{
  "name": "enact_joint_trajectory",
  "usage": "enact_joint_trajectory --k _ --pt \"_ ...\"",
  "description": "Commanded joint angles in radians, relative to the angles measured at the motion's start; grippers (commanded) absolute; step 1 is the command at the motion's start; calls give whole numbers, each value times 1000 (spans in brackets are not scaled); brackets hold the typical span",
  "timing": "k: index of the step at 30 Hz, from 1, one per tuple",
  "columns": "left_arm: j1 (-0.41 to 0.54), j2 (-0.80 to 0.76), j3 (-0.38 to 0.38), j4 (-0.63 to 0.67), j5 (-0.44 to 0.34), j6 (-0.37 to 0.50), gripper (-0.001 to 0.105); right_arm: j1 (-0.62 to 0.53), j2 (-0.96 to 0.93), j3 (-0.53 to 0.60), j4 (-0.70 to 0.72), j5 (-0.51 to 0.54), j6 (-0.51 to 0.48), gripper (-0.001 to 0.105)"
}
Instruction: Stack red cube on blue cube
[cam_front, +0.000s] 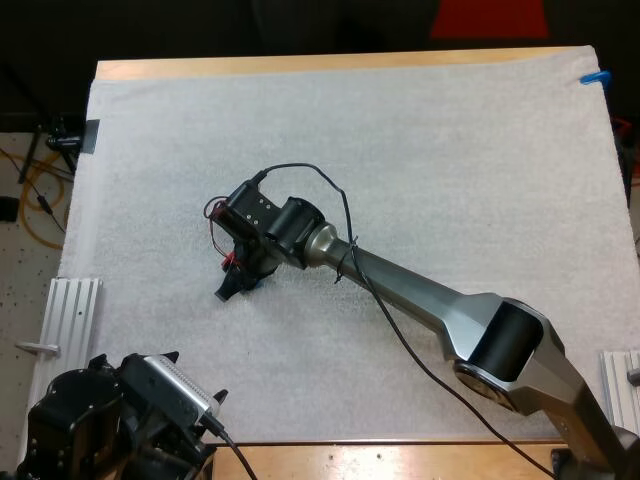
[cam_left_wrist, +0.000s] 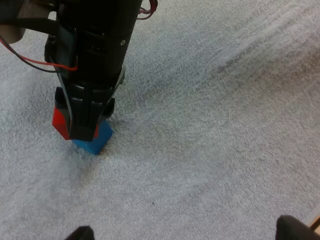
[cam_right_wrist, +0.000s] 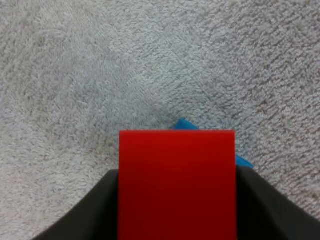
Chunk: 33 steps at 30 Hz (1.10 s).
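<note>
My right gripper (cam_front: 238, 278) is shut on the red cube (cam_right_wrist: 177, 180), its black fingers (cam_right_wrist: 85, 215) pressing on both sides. The blue cube (cam_right_wrist: 182, 123) lies on the mat right under the red one, with just a corner and an edge peeking out past it. From the left wrist view, the red cube (cam_left_wrist: 60, 120) sits over the blue cube (cam_left_wrist: 95, 141), shifted a little to one side; whether they touch I cannot tell. My left gripper (cam_left_wrist: 187, 232) is open, high near the table's front left, well away from the cubes.
The white mat (cam_front: 450, 170) covers most of the wooden table (cam_front: 300, 66). A ribbed metal rail (cam_front: 68, 315) lies off the mat's left edge, and another (cam_front: 620, 385) at the right edge.
</note>
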Motion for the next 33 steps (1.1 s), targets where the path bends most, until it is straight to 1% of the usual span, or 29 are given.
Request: enact_joint_trajectory --k 1,6,10,13,17,20,21,23,24,26,27,28,29,30,32,33 --pt "-3 1 -6 -3 -1 -10 67 0 -8 -9 -5 -2 -3 46" --pt "-3 1 -6 -3 -1 -10 67 0 -24 -13 26 -2 -3 46" --pt "-3 1 -6 -13 -1 -10 67 0 -84 -12 76 -8 -3 46" --pt "-3 1 -6 -43 -1 -10 67 4 -126 -12 71 -29 -14 46" --pt "-3 1 -6 -77 -1 -10 67 6 -160 -12 37 -27 -18 46" --pt "-3 1 -6 -78 -3 -10 67 6 -189 -12 61 -24 -7 46" --pt "-3 1 -6 -78 -6 -10 67 6 -195 -12 62 -24 -6 46" --pt "-3 1 -6 -105 -51 -16 67 6 -240 -12 56 -24 -6 46" --pt "-3 1 -6 -117 -60 -16 67 6 -253 -12 56 -24 -6 46" --pt "-3 1 -6 -197 -65 -21 67 -5 -300 -12 58 -19 -21 46" --pt "-3 1 -6 -215 -65 -25 67 -16 -314 -12 55 -17 -21 46" --pt "-3 7 -6 -269 -69 -37 67 -36 -330 -12 51 -12 -20 46" --pt "-3 18 -6 -322 -79 -44 67 -66 -347 -12 47 -3 -10 46" --pt "-3 24 -6 -345 -81 -46 67 -78 -352 -12 46 2 0 46" --pt "-3 64 -6 -423 -85 -57 67 -157 -381 -12 46 -2 22 46" --pt "-3 81 -6 -444 -88 -57 67 -177 -387 -12 46 -1 24 46"
